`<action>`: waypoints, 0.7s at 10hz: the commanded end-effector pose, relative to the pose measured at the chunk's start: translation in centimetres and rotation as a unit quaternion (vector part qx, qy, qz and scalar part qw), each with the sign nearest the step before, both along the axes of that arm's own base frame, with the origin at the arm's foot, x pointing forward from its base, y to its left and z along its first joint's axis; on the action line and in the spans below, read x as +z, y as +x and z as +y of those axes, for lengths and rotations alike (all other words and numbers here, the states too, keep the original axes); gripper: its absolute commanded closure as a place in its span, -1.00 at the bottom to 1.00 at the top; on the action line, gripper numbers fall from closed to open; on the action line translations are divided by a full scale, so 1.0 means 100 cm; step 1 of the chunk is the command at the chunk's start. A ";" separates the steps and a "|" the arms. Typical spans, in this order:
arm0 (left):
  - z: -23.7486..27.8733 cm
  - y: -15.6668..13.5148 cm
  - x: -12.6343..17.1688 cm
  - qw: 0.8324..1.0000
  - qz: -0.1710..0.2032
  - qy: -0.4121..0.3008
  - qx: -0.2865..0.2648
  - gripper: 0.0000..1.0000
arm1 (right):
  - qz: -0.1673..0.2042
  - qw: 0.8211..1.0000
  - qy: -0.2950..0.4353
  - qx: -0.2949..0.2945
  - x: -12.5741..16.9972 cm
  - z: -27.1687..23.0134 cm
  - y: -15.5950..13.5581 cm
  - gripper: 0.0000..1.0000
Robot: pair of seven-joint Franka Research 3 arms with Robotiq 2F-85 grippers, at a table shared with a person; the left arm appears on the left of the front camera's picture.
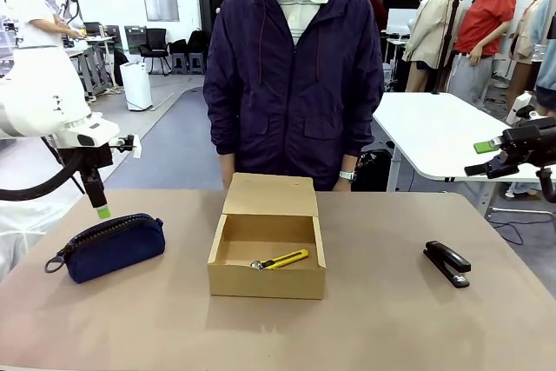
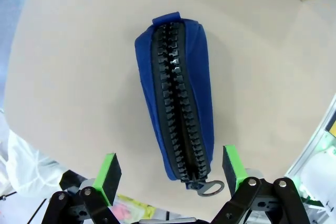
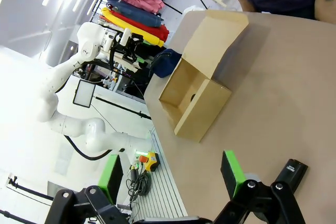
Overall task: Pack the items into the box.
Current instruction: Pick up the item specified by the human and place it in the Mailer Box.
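The brown worktop stretches across to a person in a dark jacket standing at its far side. In the middle sits the box, its flap lid tipped up toward the person. The pouch lies to its left on the worktop, well apart from it, zip uppermost. The left end effector hangs over its middle, fingers spread wide and empty. The right end effector hovers off to the right, also spread and empty, beyond a black stapler. The utility knife already lies inside the box. The pouch looks light and soft and would likely sag, so I'd pinch the fabric flanks at mid-length, not the ring pull. I can read no writing on anything.
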State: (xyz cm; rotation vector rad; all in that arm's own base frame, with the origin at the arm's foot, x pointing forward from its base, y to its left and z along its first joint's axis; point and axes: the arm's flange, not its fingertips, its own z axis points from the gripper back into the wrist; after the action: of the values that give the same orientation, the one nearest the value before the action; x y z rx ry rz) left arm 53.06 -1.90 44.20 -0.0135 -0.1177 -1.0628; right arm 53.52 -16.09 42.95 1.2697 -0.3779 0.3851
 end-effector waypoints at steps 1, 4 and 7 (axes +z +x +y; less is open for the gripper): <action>0.000 0.000 0.002 1.000 -0.001 0.006 0.009 -1.00 | 0.006 1.000 -0.008 -0.002 0.005 0.002 0.001 -1.00; 0.000 -0.007 -0.010 1.000 -0.006 0.011 -0.012 -1.00 | 0.006 1.000 -0.008 -0.002 0.005 0.002 0.001 -1.00; 0.000 -0.009 -0.066 0.999 0.000 -0.029 -0.020 -1.00 | 0.006 1.000 -0.008 -0.002 0.005 0.002 0.001 -1.00</action>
State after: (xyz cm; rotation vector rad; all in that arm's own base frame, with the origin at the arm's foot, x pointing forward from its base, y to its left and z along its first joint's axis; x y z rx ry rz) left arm 52.27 -2.12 39.53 -0.0258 -0.1224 -1.0812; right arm 53.52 -16.09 42.95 1.2697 -0.3780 0.3851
